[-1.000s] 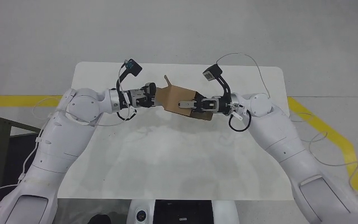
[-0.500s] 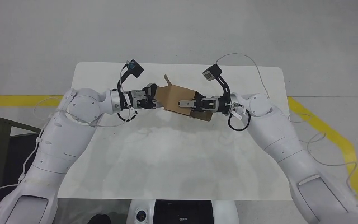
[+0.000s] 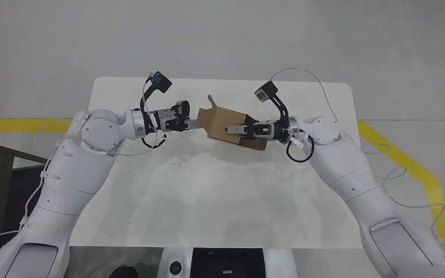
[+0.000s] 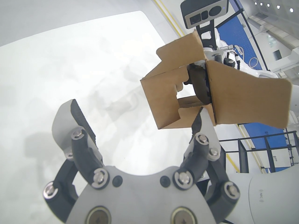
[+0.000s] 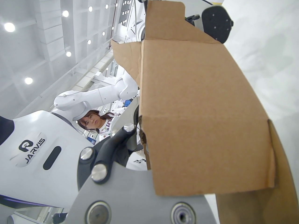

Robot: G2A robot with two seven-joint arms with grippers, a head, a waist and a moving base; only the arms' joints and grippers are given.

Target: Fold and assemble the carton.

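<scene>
Carton (image 3: 222, 121) | right hand (image 3: 235, 130) pinching its wall | left hand (image 4: 137, 108) spread beside it

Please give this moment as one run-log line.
carton: partly erected, flaps loose, over table | right gripper: shut on carton | left gripper: jaws open, one fingertip at carton edge

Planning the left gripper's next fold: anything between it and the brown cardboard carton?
Nothing visible. The open left gripper faces the half-folded brown cardboard carton directly, one fingertip at its edge. The right gripper holds the carton from the opposite side, above the white table.
</scene>
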